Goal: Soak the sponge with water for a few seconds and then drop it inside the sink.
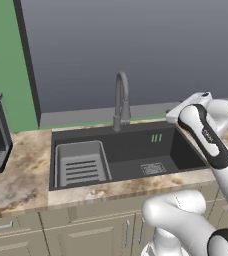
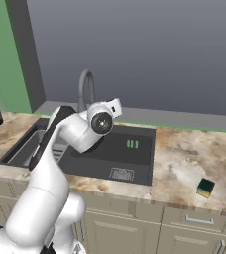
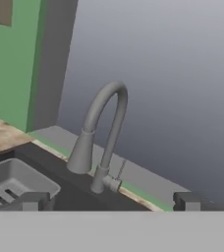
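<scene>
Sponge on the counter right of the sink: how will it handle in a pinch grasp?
The sponge looks like a small two-layer block, so probably light and squashy. It lies flat on the counter, so it's unlikely to roll. Being tiny beside the arm, it may scoot if nudged.

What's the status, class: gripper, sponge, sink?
Gripper open, empty, facing faucet. Sponge untouched on counter, right of sink. No water running.

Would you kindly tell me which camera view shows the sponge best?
The right base view: the sponge lies in plain sight on the counter, right of the sink, yellow with a dark top. The left base and hand views look at the sink and faucet instead.
</scene>
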